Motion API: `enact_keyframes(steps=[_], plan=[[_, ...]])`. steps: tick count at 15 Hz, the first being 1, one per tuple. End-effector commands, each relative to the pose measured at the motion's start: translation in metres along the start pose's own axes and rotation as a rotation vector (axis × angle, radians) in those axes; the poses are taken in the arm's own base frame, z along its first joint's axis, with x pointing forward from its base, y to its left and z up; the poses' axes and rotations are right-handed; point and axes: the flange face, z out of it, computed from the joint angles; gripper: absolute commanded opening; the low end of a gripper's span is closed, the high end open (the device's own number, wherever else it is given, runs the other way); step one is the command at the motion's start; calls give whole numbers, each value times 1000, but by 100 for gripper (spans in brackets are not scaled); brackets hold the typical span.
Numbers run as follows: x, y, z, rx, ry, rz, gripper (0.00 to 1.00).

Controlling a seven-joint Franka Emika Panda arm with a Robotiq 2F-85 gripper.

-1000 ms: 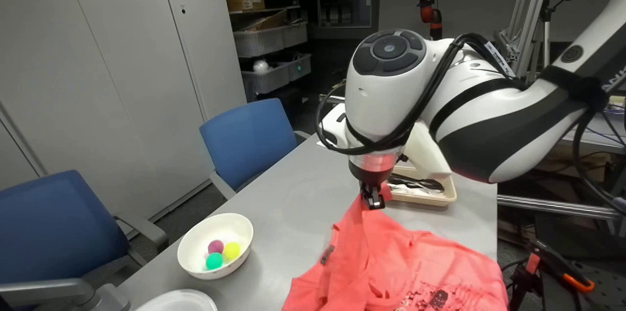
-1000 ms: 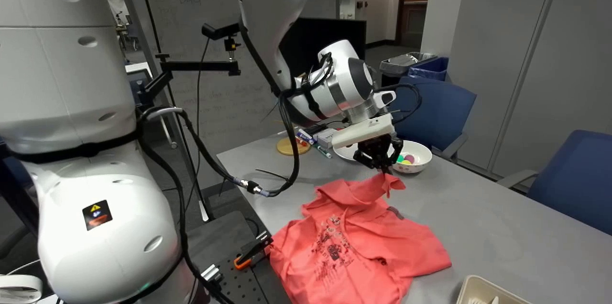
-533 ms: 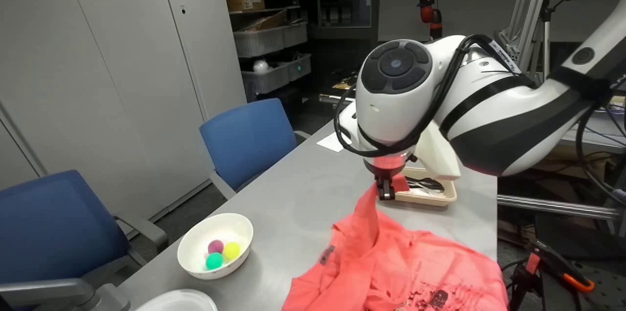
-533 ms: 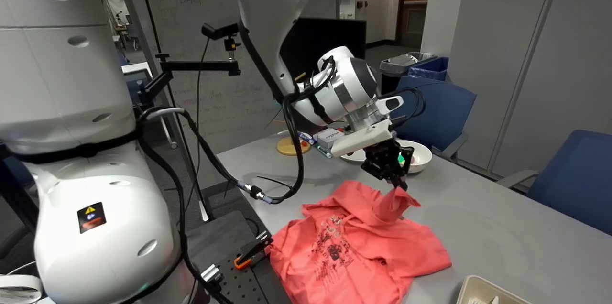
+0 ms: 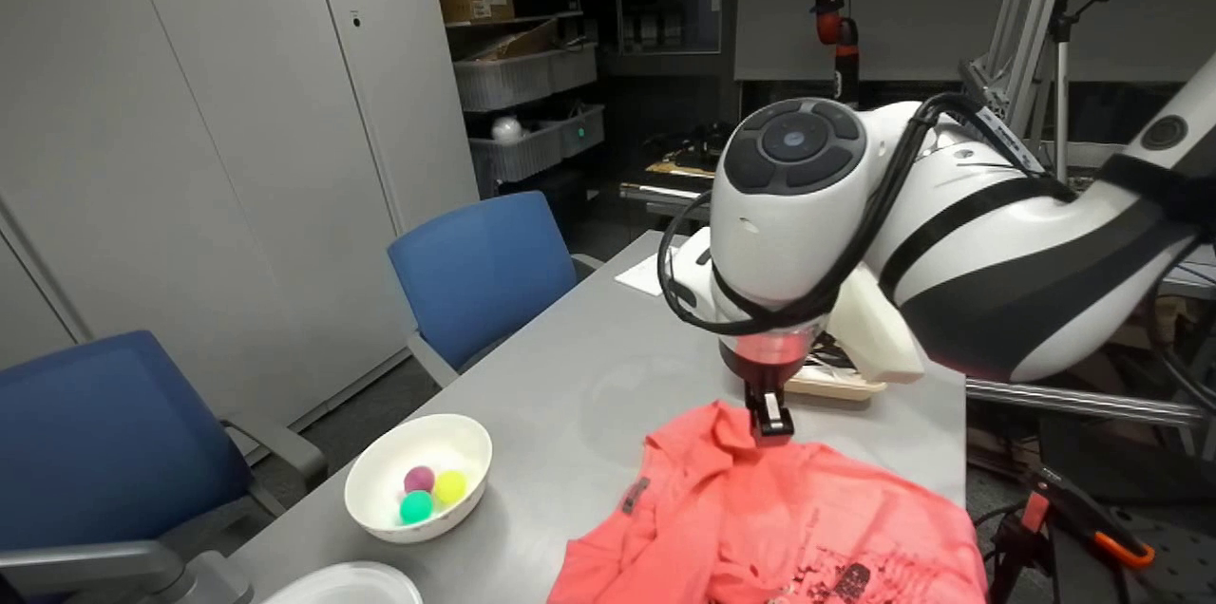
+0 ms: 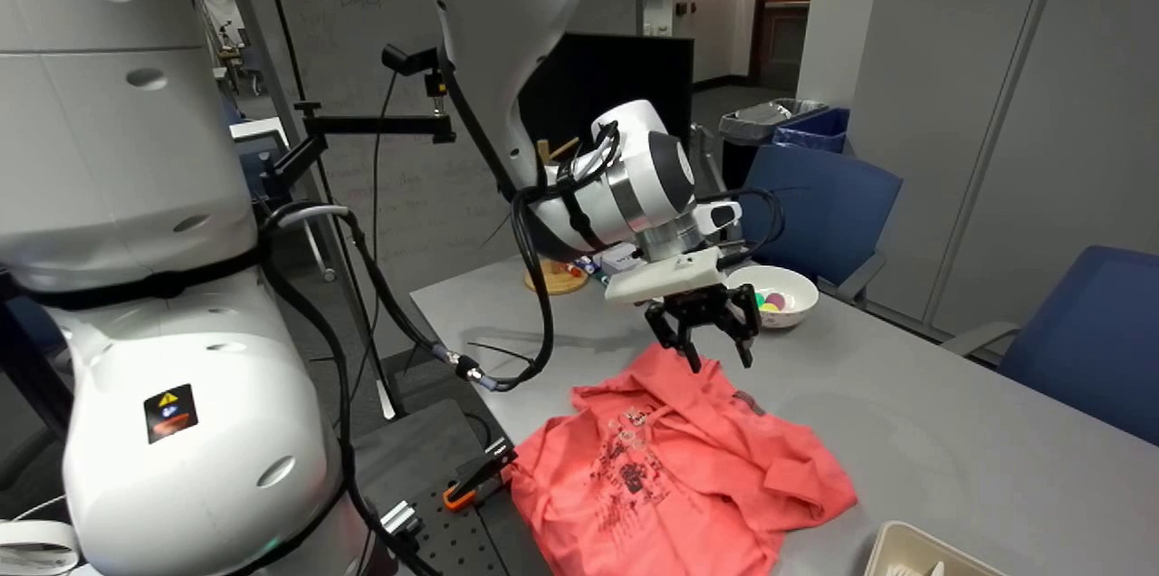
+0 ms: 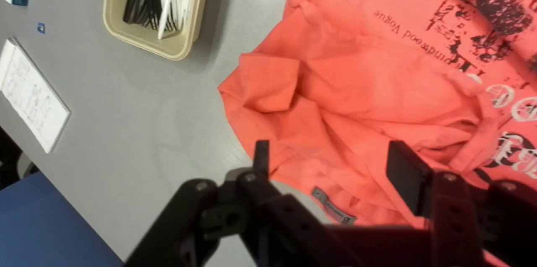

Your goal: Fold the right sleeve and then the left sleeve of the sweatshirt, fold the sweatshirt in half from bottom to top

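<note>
The coral sweatshirt lies rumpled on the grey table, its dark printed lettering facing up. A sleeve rests loosely across the garment in the wrist view, its end near the edge beside the table. My gripper hovers over the garment's far side, jaws wide apart and nothing between them. In the wrist view the open gripper frames coral folds and a small grey label on the cloth. The other sleeve cannot be made out clearly.
A tan tray of cutlery stands beside the garment. On the table there is also a white bowl holding small coloured balls, with a white plate near it. An orange-and-black clamp sits at the table's edge by the robot base.
The gripper was shut on a raised part of the sweatshirt, carried it toward the tray side, then opened. The cloth has dropped flat onto the garment, and the gripper now stands free of it.
</note>
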Motion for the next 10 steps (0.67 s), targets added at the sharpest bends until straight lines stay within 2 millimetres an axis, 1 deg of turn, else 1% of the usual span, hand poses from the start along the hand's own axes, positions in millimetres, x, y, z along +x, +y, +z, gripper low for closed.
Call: enact_keyframes(steps=[1, 3, 6, 7, 8, 10], plan=[[-6, -18, -5, 115, 74, -81, 100], [-5, -36, -4, 200, 126, -121, 100], [3, -64, 13, 334, 169, -143, 100], [8, -71, 18, 370, 169, -137, 100], [11, -80, 27, 423, 162, -115, 100], [21, -89, 34, 513, 152, -69, 100]])
